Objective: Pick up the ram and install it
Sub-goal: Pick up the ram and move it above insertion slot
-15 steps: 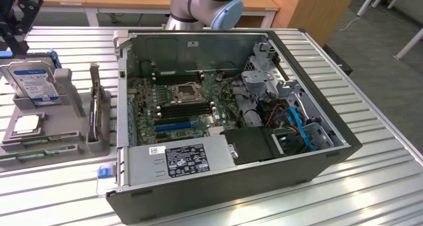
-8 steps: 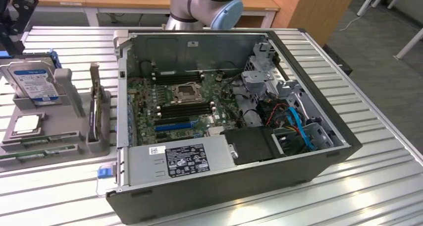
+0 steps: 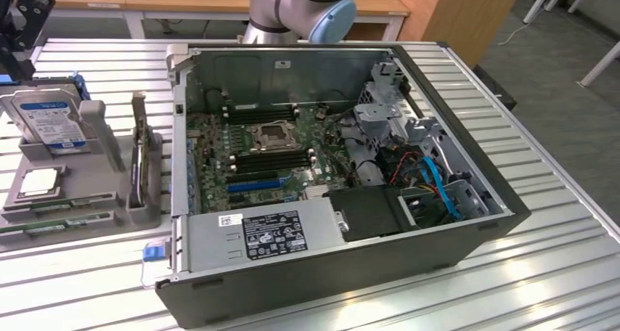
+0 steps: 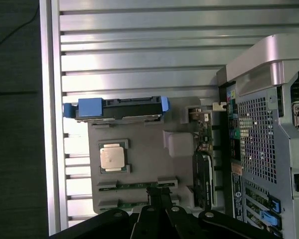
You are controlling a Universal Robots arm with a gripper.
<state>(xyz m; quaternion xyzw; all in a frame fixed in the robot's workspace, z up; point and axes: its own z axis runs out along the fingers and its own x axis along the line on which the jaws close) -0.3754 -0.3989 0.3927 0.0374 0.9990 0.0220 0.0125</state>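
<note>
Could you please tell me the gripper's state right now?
Black two-finger gripper: shut, holding nothing; a thin green ram stick lies in the grey holder.

Power supply label (image 3: 276,235) densely printed but too small to read, hard drive label (image 3: 51,122) blue-white, likewise illegible

Bright glare on ribbed tabletop (image 3: 78,280)
</note>
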